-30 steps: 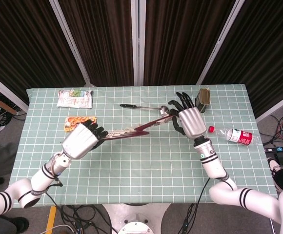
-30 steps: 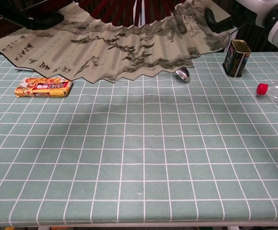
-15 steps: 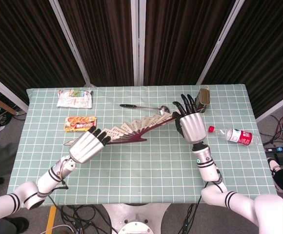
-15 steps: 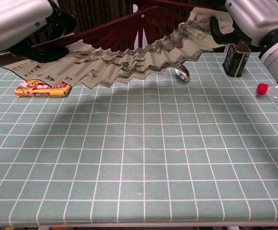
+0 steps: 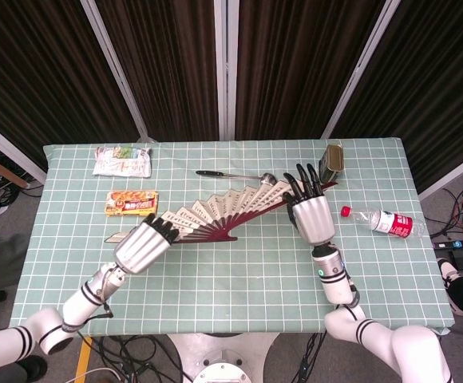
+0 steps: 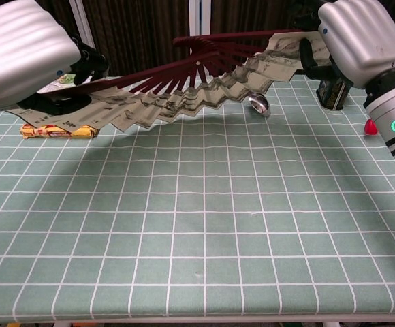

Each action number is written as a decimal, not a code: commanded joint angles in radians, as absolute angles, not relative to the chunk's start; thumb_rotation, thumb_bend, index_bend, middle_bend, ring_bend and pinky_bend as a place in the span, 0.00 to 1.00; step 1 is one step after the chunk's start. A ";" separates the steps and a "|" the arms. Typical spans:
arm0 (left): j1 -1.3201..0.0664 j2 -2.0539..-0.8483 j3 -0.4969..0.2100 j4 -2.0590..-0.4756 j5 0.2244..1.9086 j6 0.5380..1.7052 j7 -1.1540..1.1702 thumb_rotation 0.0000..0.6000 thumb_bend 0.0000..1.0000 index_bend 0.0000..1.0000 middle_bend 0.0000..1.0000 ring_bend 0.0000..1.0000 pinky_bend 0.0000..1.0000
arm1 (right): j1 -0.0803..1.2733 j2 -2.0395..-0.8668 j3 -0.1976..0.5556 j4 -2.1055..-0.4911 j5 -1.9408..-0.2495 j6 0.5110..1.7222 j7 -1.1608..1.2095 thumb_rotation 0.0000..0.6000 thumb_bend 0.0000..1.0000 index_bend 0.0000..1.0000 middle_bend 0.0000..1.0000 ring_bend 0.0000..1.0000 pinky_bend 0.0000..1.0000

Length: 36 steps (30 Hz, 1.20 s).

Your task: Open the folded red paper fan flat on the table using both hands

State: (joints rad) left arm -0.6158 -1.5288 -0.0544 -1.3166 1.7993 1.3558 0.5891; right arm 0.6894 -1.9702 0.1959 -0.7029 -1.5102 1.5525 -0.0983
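I have the fan [image 5: 227, 209] spread wide and held off the tabletop [image 5: 239, 279], its ribs meeting low at about 6 o'clock of the arc in the head view. My left hand [image 5: 144, 246] grasps the end at 8 o'clock, my right hand [image 5: 311, 214] grasps the end at 3 o'clock. I judge the opening itself nearly done; what is left is the laying down. Next I would lower both ends together, keeping the spread, until the paper rests flat mid-tabletop, then let go.

The paper carries ink painting and dark characters near the left end, too small to read. The snack pack [image 5: 132, 203] at 10 o'clock, the pouch [image 5: 122, 160] at 11 and the bottle [image 5: 385, 222] at 3 have print I cannot read either.
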 commanded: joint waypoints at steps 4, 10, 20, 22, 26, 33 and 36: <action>-0.590 -1.515 -0.040 -1.370 1.777 1.339 0.645 1.00 0.33 0.51 0.56 0.63 0.65 | 0.671 -1.978 0.184 -0.695 -1.525 1.573 -0.093 1.00 0.60 0.56 0.21 0.00 0.00; -0.566 -1.499 -0.036 -1.440 1.729 1.302 0.708 1.00 0.19 0.38 0.49 0.54 0.60 | 0.651 -1.978 0.173 -0.693 -1.534 1.580 -0.094 1.00 0.60 0.53 0.20 0.00 0.00; -0.547 -1.412 -0.034 -1.671 1.568 1.170 0.788 1.00 0.00 0.11 0.25 0.27 0.41 | 0.570 -1.946 0.127 -0.781 -1.530 1.562 -0.171 1.00 0.54 0.17 0.09 0.00 0.00; -0.548 -1.402 -0.034 -1.696 1.558 1.161 0.790 1.00 0.00 0.09 0.22 0.22 0.36 | 0.544 -1.922 0.115 -0.837 -1.517 1.543 -0.198 1.00 0.46 0.06 0.04 0.00 0.00; -0.554 -1.382 -0.039 -1.735 1.539 1.143 0.788 1.00 0.00 0.05 0.16 0.13 0.30 | 0.504 -1.843 0.098 -0.998 -1.488 1.491 -0.264 1.00 0.29 0.00 0.00 0.00 0.00; -0.578 -1.330 -0.056 -1.812 1.419 1.048 0.700 1.00 0.00 0.03 0.11 0.05 0.21 | 0.469 -1.671 0.113 -1.303 -1.404 1.391 -0.351 1.00 0.10 0.00 0.00 0.00 0.00; -0.574 -1.315 -0.076 -1.827 1.394 1.055 0.601 1.00 0.00 0.03 0.10 0.05 0.21 | 0.457 -1.604 0.122 -1.386 -1.372 1.361 -0.347 1.00 0.08 0.00 0.00 0.00 0.00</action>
